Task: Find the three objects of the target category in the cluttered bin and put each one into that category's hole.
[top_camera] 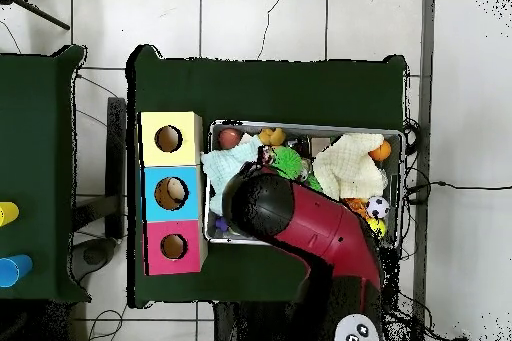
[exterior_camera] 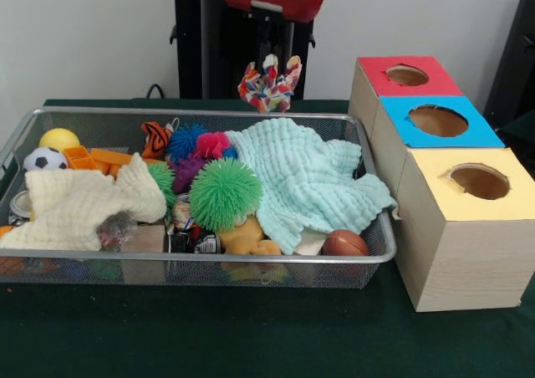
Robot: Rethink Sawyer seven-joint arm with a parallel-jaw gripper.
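Gripper (exterior_camera: 269,81) carrying a rope toy (exterior_camera: 267,88) above the bin (exterior_camera: 84,123)

It is clamped on the toy, lifted clear. Carry step, I judge: next comes a sideways move to the boxes (exterior_camera: 468,227), whichever hole fits. The front view shows the grasp; overhead, the arm (top_camera: 300,219) hides it but shows all three holes.

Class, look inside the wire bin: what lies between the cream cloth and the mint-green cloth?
In the front view, a green spiky ball lies between the cream cloth and the mint-green cloth.
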